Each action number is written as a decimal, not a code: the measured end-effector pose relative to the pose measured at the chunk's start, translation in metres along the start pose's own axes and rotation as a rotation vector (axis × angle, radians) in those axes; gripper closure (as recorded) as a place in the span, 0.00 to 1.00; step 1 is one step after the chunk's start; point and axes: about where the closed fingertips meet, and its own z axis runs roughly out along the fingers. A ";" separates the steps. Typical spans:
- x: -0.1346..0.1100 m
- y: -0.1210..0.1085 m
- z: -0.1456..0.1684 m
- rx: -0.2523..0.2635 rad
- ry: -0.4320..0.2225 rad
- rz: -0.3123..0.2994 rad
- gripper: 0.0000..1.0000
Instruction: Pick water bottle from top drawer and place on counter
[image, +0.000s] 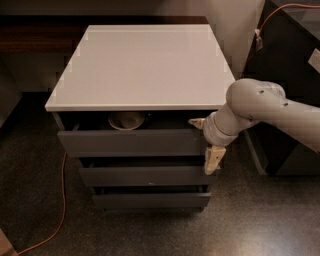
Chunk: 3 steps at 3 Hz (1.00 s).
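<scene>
The top drawer (132, 142) is pulled out a little under the white counter (142, 65). Through the gap I see the rim of a round white bowl (126, 120) inside. The water bottle is hidden from view. My gripper (200, 146) is at the right end of the top drawer's front. One finger (197, 121) reaches over the front's top edge into the gap. The other finger (212, 160) hangs down in front of the drawer face. The fingers stand wide apart, open.
Two narrower grey drawers (145, 176) sit below, each slightly stepped out. An orange cable (62, 200) runs across the speckled floor at the left. A dark unit (290, 60) stands close on the right, behind my arm. A dark bench lies behind the counter.
</scene>
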 end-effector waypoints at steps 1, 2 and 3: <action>0.003 -0.014 0.018 0.008 0.007 0.007 0.00; 0.005 -0.025 0.034 0.008 0.009 0.025 0.00; 0.010 -0.033 0.051 -0.001 0.018 0.059 0.23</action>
